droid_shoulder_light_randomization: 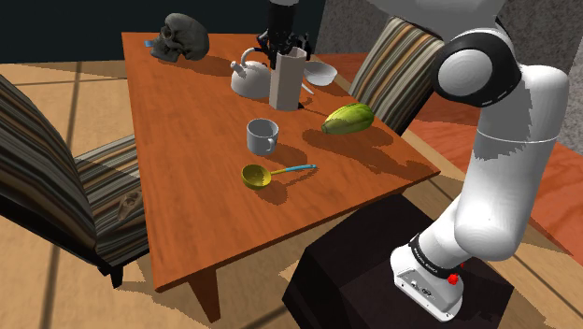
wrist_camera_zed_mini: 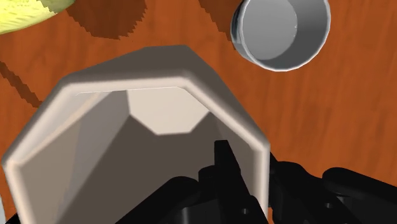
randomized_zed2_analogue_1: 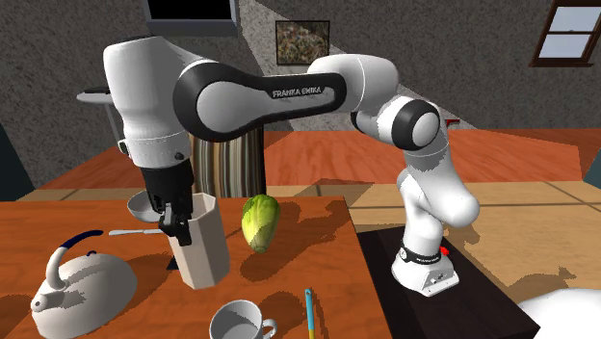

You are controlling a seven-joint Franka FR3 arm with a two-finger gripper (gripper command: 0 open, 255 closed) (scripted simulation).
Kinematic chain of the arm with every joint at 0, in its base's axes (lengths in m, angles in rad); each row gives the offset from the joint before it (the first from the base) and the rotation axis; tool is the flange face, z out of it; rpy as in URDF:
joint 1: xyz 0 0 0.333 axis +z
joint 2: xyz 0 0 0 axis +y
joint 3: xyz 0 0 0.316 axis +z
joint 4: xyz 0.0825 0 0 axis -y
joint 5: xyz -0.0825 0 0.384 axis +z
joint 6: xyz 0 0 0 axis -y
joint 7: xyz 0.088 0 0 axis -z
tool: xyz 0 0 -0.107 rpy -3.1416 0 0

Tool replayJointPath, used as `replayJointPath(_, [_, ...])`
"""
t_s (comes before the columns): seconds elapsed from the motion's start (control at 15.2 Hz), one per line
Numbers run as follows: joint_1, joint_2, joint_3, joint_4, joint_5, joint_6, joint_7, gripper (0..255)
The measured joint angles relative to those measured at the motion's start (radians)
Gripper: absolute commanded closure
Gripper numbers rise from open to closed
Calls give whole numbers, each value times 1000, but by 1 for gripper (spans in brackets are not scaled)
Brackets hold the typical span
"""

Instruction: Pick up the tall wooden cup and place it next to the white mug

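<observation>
The gripper point(wrist_camera_zed_mini: 251, 170) straddles the rim of the tall cup point(wrist_camera_zed_mini: 159, 114). One finger is inside against the wall and the other outside it, drawn in so close that they look clamped on that wall. The second exterior view shows the gripper point(randomized_zed2_analogue_1: 175, 220) coming straight down onto the rim of the pale, faceted cup point(randomized_zed2_analogue_1: 204, 246).

The cup point(droid_shoulder_light_randomization: 287, 79) stands by the table's point(droid_shoulder_light_randomization: 187, 196) far edge, just beside the white kettle point(droid_shoulder_light_randomization: 248, 77) and in front of a white bowl point(droid_shoulder_light_randomization: 319, 72). The white mug point(droid_shoulder_light_randomization: 262, 135) sits toward the table's middle, near the cup but apart from it. A green-yellow fruit point(droid_shoulder_light_randomization: 348, 118) lies by the edge nearest the stand.

I judge that the grasp is made and nothing more. The cup's base seems to rest on the table, so the lift, the short carry to the mug and the set-down are all left to do.

The wrist view alone looks down into the cup, showing its hollow, the finger inside it and the mug point(wrist_camera_zed_mini: 280, 32) beyond the rim. The shoulder view adds what the others lack: a dark skull point(droid_shoulder_light_randomization: 182, 37) at a far corner and a yellow ladle point(droid_shoulder_light_randomization: 257, 175) with a blue handle nearer the stand's edge.
</observation>
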Motion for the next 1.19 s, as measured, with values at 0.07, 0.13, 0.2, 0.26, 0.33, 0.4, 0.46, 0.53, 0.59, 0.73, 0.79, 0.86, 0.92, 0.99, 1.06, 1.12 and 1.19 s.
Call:
replayJointPath(0.07, [0, -7, 0, -25, 0, 19, 1, 255])
replayJointPath(0.13, [-1, -14, 0, -49, 1, 36, 0, 255])
replayJointPath(0.2, [0, -15, 0, -64, 0, 49, 2, 255])
replayJointPath(0.26, [0, -20, 1, -86, 1, 66, 3, 255])
replayJointPath(0.33, [-1, -20, 0, -99, 1, 79, 2, 255])
replayJointPath(0.4, [-3, -25, 0, -119, 1, 94, 0, 255])
replayJointPath(0.46, [-4, -31, -1, -144, 1, 112, -1, 255])
replayJointPath(0.53, [-3, -30, 0, -155, 1, 125, 2, 255])
replayJointPath(0.59, [-4, -29, 0, -165, 1, 136, 1, 255])
replayJointPath(0.73, [-3, -34, 0, -200, 1, 166, 3, 255])
replayJointPath(0.79, [-4, -31, -1, -210, 1, 179, 1, 255])
replayJointPath(0.86, [-4, -29, -1, -220, 1, 191, 2, 255])
replayJointPath(0.92, [-4, -31, 0, -237, 1, 206, 3, 255])
replayJointPath(0.99, [-4, -34, 0, -258, 1, 224, 3, 255])
replayJointPath(1.06, [-4, -32, 0, -263, 1, 231, 4, 255])
replayJointPath(1.12, [-4, -33, 0, -269, 1, 236, 4, 255])
replayJointPath(1.19, [-4, -34, 0, -272, 1, 239, 4, 255])
